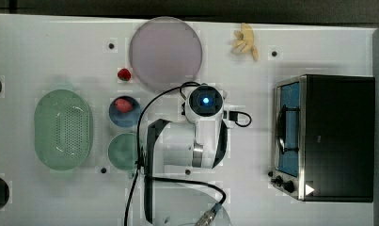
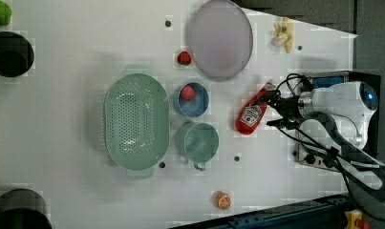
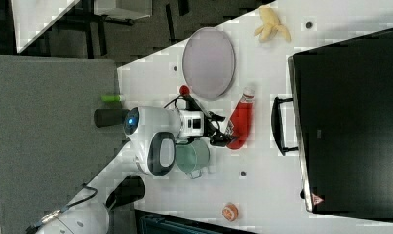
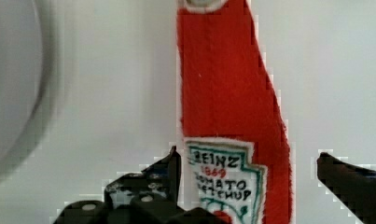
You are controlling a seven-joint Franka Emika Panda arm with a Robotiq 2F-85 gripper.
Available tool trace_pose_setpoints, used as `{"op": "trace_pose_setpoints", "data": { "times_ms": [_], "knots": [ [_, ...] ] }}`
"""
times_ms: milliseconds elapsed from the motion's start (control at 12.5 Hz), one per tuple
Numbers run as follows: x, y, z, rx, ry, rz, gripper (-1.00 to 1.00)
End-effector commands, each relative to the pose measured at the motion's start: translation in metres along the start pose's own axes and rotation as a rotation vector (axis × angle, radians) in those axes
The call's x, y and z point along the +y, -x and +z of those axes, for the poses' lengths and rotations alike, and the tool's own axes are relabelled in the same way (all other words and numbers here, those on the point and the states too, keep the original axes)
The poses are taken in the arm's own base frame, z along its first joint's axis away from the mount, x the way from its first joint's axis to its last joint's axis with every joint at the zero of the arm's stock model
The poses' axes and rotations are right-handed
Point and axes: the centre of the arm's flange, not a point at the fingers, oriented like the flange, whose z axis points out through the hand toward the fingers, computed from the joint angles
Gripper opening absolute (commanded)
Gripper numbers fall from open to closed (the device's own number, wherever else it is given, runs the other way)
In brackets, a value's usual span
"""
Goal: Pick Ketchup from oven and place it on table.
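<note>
One Ketchup (image 2: 251, 115), two strawberries (image 2: 184, 58), one plate (image 2: 220, 38), one oven (image 1: 326, 137).

Light is coming in bright and even, washing the white table (image 1: 60, 52) nearly flat, with soft faint shadows sitting beside the colander (image 2: 136, 121). The oven (image 1: 340, 136) top is going almost pure black. Everything's looking blocky and smeared, and the plate (image 4: 17, 93) edge is blurring out in the wrist view.

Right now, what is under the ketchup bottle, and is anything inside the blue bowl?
The ketchup bottle lies on bare white table, between the hand's open fingers. The blue bowl holds one red strawberry-like fruit; what lies beneath that fruit is hidden.
</note>
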Motion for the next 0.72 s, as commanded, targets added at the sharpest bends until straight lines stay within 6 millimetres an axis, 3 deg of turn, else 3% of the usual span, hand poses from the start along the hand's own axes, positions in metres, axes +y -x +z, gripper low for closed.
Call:
{"op": "trace_pose_setpoints", "data": {
  "times_ms": [80,480,720],
  "knots": [
    [-0.019,-0.015,-0.118,0.111,-0.169,0.028,1.00],
    [-0.014,-0.012,-0.275,0.130,-0.242,0.012,1.00],
    [-0.005,-0.006,-0.344,0.113,-0.237,0.001,1.00]
  ]
}}
